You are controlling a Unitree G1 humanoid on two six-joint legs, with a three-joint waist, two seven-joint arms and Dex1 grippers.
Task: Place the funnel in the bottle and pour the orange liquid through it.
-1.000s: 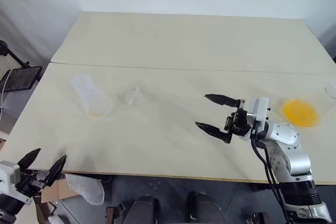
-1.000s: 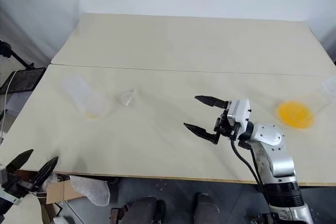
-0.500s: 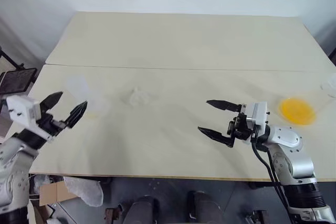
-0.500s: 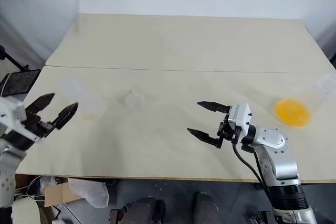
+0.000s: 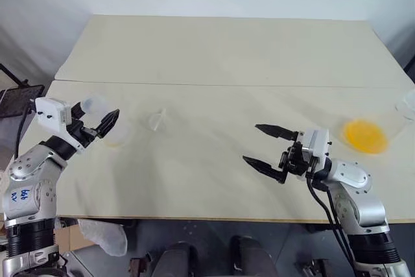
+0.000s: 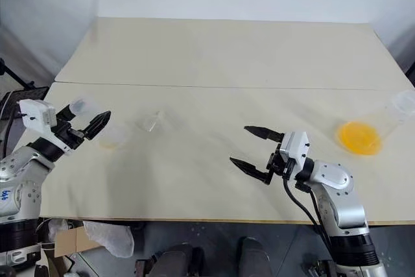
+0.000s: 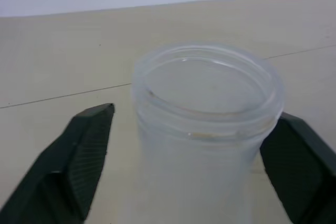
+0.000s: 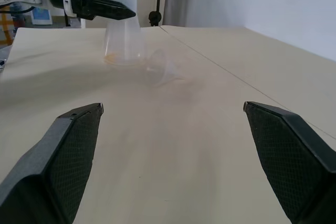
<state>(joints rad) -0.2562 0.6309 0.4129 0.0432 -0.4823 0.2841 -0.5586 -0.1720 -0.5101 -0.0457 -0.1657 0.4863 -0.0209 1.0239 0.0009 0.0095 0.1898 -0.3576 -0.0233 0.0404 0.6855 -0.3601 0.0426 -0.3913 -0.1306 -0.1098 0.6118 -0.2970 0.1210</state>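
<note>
Two tools are up over the table [image 5: 214, 50] now: your left tool [image 5: 97, 120] has risen from below the near table edge and straddles the neck of the bottle [image 5: 107, 124], its fingers [image 7: 86, 145] spread either side of the rim, not touching the glass. Your right tool [image 5: 266, 147] has kept its place mid-table, spread wide and empty. Your funnel [image 5: 157, 120] lies just beside the bottle. Orange liquid [image 5: 365, 135] sits well apart, far right.
</note>
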